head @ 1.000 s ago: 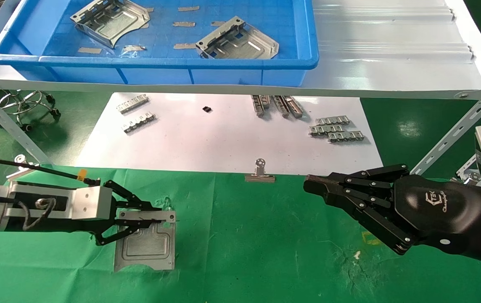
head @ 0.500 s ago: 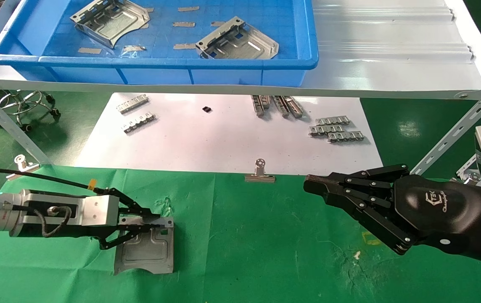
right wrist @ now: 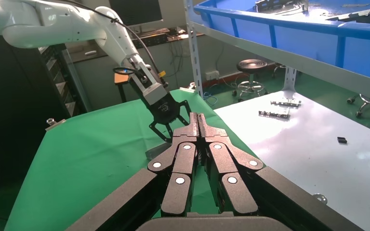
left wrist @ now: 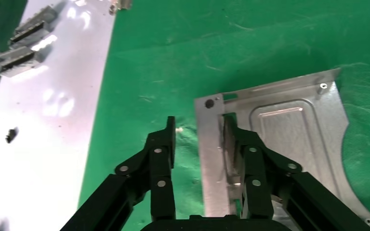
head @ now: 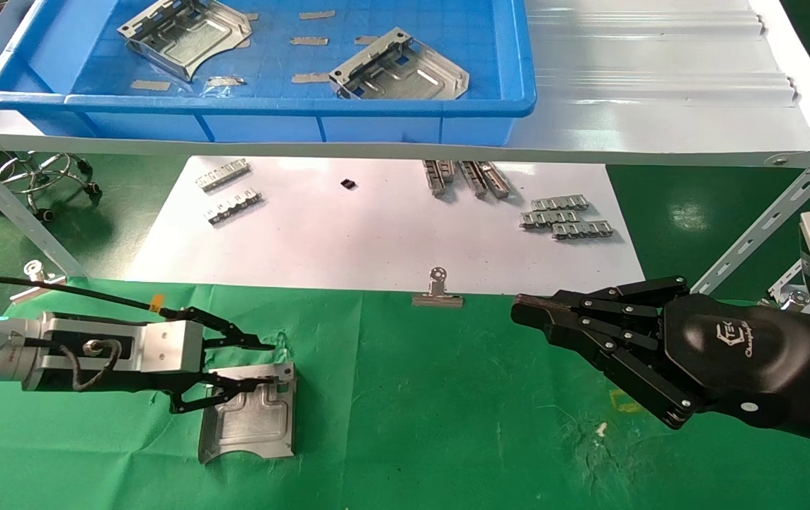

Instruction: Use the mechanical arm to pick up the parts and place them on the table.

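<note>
Plate set down on the green table, left gripper letting go.

The plate (head: 249, 422) lies flat on the table (head: 447, 439), just in front of the left gripper (head: 263, 365). Half a second ago the jaws were pinched on its raised edge; now they stand spread, one finger (left wrist: 163, 144) off the plate on the cloth and the other over the edge, so this piece looks delivered. It is a silver stamped sheet, squarish, with a pressed recess and one curved cut side facing the front. Well to the right of the plate, the black hand (head: 589, 333) hovers over the table, fingers straight and together, holding nothing. Behind the plate, on the shelf, a blue tray (head: 306, 106) holds two more plates (head: 182, 32).
</note>
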